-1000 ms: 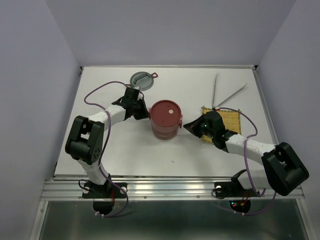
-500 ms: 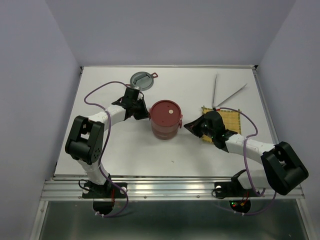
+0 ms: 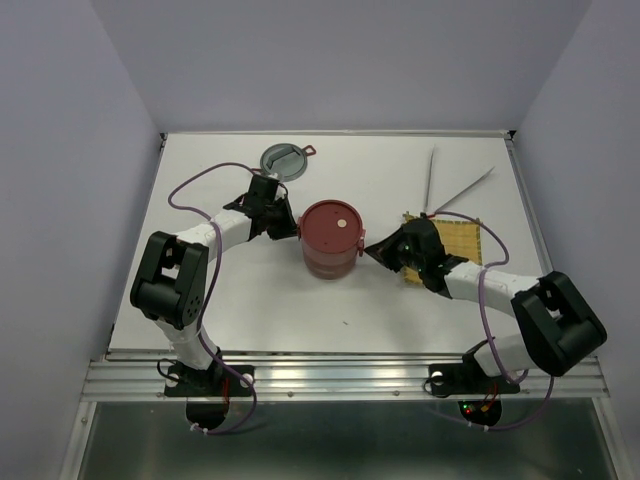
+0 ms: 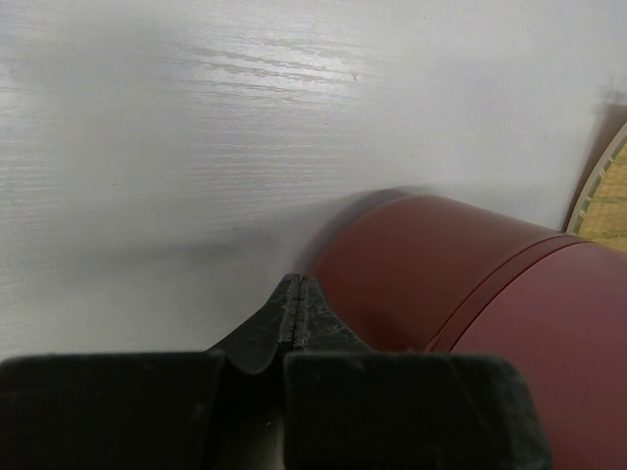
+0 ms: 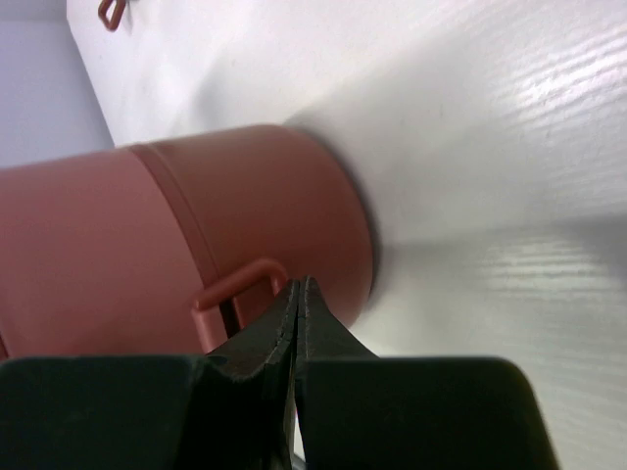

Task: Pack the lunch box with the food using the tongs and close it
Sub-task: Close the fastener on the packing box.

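The dark-red lunch box (image 3: 331,238) stands stacked mid-table with its flat lid on, a pale dot just right of the lid's centre. My left gripper (image 3: 294,229) is shut, its tips at the box's left wall (image 4: 441,284), nothing between them (image 4: 297,286). From the right, my right gripper (image 3: 369,249) is also shut, and its tips (image 5: 299,290) sit just beside the small side handle (image 5: 238,285) of the box (image 5: 196,215) without holding it. The silver tongs (image 3: 447,192) lie in a V at the back right. No food shows in any view.
A yellow woven mat (image 3: 458,243) lies under the right arm; its edge (image 4: 607,191) also shows in the left wrist view. A round grey lid (image 3: 281,160) with a red tab (image 5: 110,12) rests at the back left. Purple cables loop off both arms.
The right arm has drawn in a little, its elbow shifting left and its tips staying at the box's right side. The left arm and the box have not moved.
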Tool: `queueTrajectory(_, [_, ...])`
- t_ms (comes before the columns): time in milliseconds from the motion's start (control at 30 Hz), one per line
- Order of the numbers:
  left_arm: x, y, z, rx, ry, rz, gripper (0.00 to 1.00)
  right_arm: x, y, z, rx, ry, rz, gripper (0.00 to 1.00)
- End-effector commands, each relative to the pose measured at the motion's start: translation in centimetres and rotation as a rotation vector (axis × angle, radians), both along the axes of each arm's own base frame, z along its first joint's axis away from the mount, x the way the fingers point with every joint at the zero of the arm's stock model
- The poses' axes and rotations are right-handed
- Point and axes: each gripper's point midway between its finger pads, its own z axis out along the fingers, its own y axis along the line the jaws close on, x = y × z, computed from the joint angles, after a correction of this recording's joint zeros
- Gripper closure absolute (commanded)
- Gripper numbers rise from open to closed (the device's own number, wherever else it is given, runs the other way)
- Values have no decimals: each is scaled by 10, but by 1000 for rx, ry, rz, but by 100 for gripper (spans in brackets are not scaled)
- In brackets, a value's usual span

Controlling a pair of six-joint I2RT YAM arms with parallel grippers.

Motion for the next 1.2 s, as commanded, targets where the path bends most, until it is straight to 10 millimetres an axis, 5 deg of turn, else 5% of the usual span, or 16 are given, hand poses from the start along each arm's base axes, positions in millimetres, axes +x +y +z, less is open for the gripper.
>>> queueTrajectory(0, [-9, 0, 2, 13, -1, -27, 100, 22, 27, 30, 57, -101, 75, 99])
queueTrajectory(167, [-10, -2, 2, 4, 4, -31, 100, 23, 30, 28, 61, -86, 82, 99])
queueTrajectory(433, [-11, -1, 0, 15, 3, -31, 100, 13, -30, 13, -11, -28, -145, 99])
queueTrajectory(567, [-12, 0, -2, 17, 7, -33, 100, 7, -39, 18, -1, -49, -149, 99])
queueTrajectory(800, [-12, -1, -2, 13, 4, -35, 100, 13, -15, 23, 26, -52, -34, 99])
queueTrajectory(1000, [-12, -2, 0, 3, 0, -36, 100, 16, 51, 30, 39, -90, 143, 99])
queueTrajectory(1167, [-12, -4, 2, 0, -3, -39, 100, 20, 47, 29, 11, -99, 97, 99])
